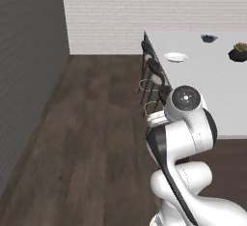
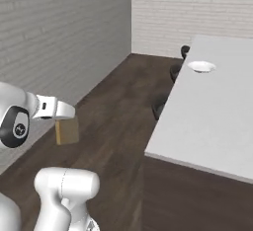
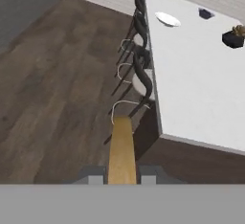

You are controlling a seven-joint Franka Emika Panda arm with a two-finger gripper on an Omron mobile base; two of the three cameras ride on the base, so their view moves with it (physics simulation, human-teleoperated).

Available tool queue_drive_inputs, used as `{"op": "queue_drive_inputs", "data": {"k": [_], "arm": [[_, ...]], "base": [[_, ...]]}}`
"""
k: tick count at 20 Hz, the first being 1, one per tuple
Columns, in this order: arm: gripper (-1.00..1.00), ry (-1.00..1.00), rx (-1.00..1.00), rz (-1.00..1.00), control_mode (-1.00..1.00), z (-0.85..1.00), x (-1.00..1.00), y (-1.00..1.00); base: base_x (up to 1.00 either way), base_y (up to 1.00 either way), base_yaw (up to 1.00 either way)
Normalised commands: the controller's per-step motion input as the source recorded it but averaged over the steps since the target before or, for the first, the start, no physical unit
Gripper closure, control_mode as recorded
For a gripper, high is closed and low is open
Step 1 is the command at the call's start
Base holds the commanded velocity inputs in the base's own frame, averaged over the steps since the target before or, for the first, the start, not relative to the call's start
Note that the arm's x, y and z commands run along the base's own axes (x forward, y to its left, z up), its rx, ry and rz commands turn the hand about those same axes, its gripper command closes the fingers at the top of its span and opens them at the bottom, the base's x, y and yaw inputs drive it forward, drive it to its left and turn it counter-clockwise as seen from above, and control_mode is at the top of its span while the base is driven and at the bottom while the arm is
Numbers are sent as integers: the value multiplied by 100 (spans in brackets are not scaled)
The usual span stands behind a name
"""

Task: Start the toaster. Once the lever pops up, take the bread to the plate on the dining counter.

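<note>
My gripper (image 3: 122, 176) is shut on the bread (image 3: 121, 151), a tan slice seen edge-on between the two fingertips. From the right base view the bread (image 2: 66, 131) hangs below the gripper (image 2: 66, 120), over the wooden floor. The dining counter (image 3: 191, 79) lies ahead and to the right, white-topped with dark sides. The small white plate (image 3: 167, 19) sits near the counter's far left edge, well beyond the bread. Both base views also catch the plate (image 1: 175, 57) (image 2: 201, 66) on the counter (image 1: 217, 99) (image 2: 212, 121). The toaster is out of view.
Dark stools (image 3: 139, 50) (image 1: 153, 70) line the counter's left side, between me and the plate. A dark blue bowl (image 1: 209, 38) and a potted plant in a black pot (image 1: 239, 52) stand farther along the counter. Open wooden floor (image 1: 91, 133) spreads left, up to a grey wall.
</note>
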Motion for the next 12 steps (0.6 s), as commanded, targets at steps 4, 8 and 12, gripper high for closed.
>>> {"op": "queue_drive_inputs", "data": {"k": [4, 8, 12], "arm": [[100, 0, 0, 0, 100, 0, 0, 0], [100, 0, 0, 0, 100, 0, 0, 0], [100, 0, 0, 0, 100, 0, 0, 0]], "base": [[51, 82, -59], [61, 86, -59], [71, 89, -57]]}}
